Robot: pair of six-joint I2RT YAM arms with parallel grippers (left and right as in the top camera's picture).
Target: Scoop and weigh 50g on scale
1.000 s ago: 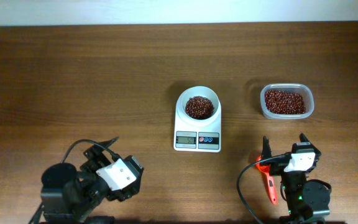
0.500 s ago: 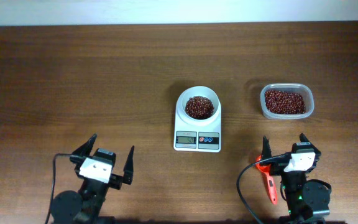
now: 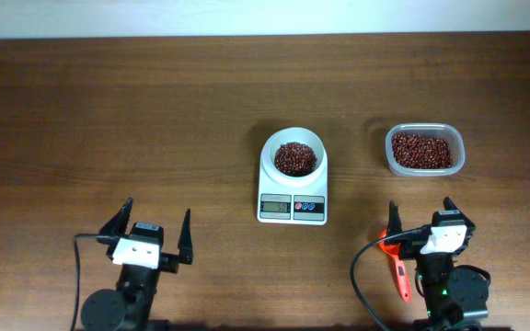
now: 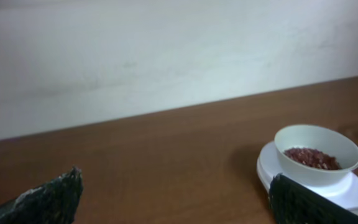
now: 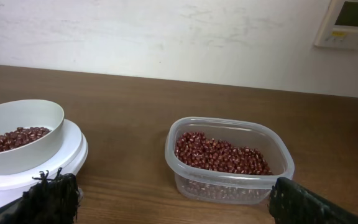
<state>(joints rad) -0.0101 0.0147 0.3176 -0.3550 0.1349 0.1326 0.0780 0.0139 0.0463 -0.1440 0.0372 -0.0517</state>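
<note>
You have the wooden table [image 3: 109, 110] with the white digital scale [image 3: 292, 196] on it, red beans [image 3: 294, 158] in its round bowl [image 3: 271, 147], and the clear plastic tub [image 3: 459, 152] of beans to the scale's right, apart from it. The left gripper [image 3: 158, 206] sits to the scale's near left and the right gripper [image 3: 420, 204] to its near right, both spread wide and holding nothing. The red scoop [image 3: 397, 267] lies near right of the scale, partly under the right gripper.

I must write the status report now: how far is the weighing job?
Done: beans lie in the bowl on the scale; its display is too small to read, so 50g is unconfirmed. In hand: nothing; left tool and right tool are open and empty, the red scoop lies on the table. Left: perhaps checking the reading.
</note>
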